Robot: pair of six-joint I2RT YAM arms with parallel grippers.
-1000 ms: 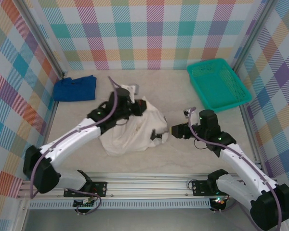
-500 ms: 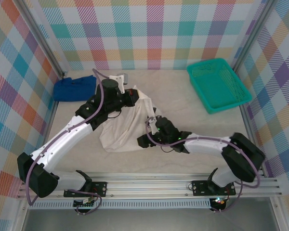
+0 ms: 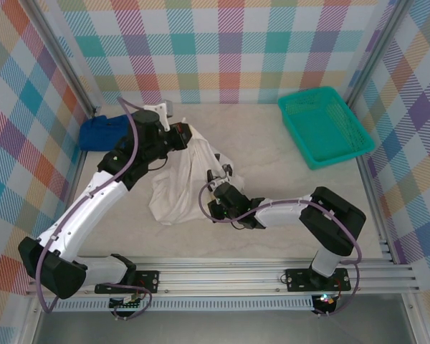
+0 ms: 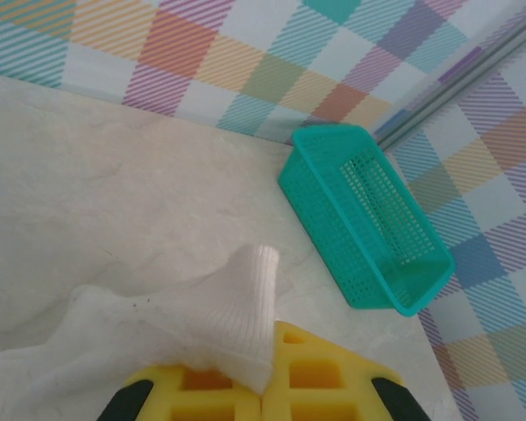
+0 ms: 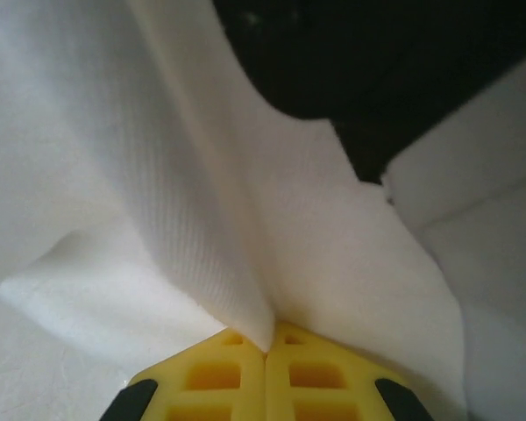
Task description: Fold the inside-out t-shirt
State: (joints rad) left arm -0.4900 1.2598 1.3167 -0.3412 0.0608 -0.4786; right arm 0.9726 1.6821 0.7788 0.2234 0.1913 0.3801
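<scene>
The inside-out t-shirt (image 3: 173,188) is a white bunched heap at the middle of the table, pulled up into a peak at its far end. My left gripper (image 3: 178,137) holds that peak. In the left wrist view its yellow pads (image 4: 212,390) are shut on a ribbed white edge of the t-shirt (image 4: 241,307), which sticks up past them. My right gripper (image 3: 213,206) is at the shirt's near right edge. In the right wrist view a fold of the t-shirt (image 5: 202,219) is pinched between my shut right gripper's (image 5: 265,344) pads.
A blue cloth (image 3: 100,133) lies at the far left by the wall. A teal basket (image 3: 326,125) stands at the far right, also seen as the basket (image 4: 368,224) in the left wrist view. Checked walls enclose the table; the metal rail (image 3: 215,276) runs along the near edge.
My right arm swung left from the open table to the shirt and shut on its edge. My left gripper moved farther back and left, drawing the shirt's top with it.
</scene>
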